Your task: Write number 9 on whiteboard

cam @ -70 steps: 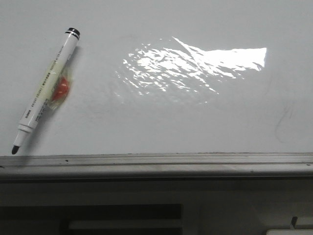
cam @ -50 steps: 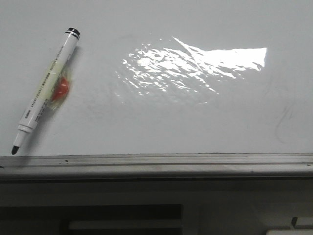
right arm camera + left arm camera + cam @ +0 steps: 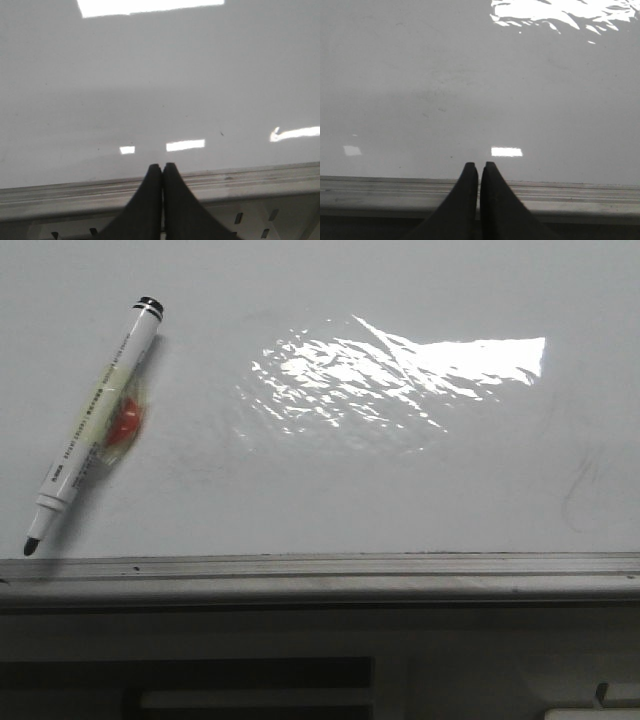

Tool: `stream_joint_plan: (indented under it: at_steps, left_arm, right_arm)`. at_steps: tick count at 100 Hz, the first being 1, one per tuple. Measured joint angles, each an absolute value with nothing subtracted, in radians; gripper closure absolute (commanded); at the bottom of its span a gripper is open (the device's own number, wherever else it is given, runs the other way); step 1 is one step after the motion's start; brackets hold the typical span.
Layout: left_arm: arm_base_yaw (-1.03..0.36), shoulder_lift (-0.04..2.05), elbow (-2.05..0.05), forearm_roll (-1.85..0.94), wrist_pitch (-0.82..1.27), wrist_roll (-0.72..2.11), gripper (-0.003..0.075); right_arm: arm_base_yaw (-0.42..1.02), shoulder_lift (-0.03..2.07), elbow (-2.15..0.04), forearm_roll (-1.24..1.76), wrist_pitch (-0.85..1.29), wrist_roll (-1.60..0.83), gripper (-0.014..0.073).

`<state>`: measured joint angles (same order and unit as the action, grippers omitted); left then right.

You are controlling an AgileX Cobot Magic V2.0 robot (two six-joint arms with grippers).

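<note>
The whiteboard [image 3: 330, 480] is a glossy white board with a bright rippled glare patch and a grey metal rail [image 3: 320, 570] along its near edge. No black number 9 shows on it; only faint grey smudges at the right. A white marker [image 3: 95, 420] with a black tip lies uncapped on the board at the left, over a red and yellow blob [image 3: 122, 425]. My left gripper [image 3: 479, 165] is shut and empty over the rail [image 3: 570, 192]. My right gripper [image 3: 162, 166] is shut and empty over the rail [image 3: 260, 182]. Neither gripper shows in the front view.
Below the rail in the front view there is a dark shelf with slots [image 3: 250, 685]. A perforated metal frame [image 3: 250, 220] shows under the rail in the right wrist view.
</note>
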<state>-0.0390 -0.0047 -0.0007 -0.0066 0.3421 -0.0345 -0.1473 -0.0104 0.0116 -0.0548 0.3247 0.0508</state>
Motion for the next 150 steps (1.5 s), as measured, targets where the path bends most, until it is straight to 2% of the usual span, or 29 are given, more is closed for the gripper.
stream_joint_plan:
  at_steps: [41,71,102,124,150]
  left_arm:
    - [-0.039,-0.005,-0.001,-0.007,0.333,-0.035,0.0741]
    - [-0.039,-0.005,0.0,-0.007,0.272,-0.035,0.0741]
    - [-0.039,-0.005,0.0,-0.007,0.16,-0.035,0.0741]
    - [-0.039,-0.005,-0.001,-0.03,0.056,-0.035,0.0741]
    - [-0.039,-0.003,-0.078,-0.056,0.199,-0.035,0.0741]
  right_arm:
    - [-0.147,-0.01,0.012,-0.06,0.307,0.051,0.0655]
    - [-0.147,-0.01,0.012,-0.065,0.187,0.051,0.0655]
    - [-0.147,-0.01,0.012,-0.065,-0.05,0.051,0.0655]
    - [-0.147,-0.01,0.012,-0.052,-0.024,0.071,0.0655]
    - [-0.119,0.073,-0.087,0.015,0.191,0.082,0.0655]
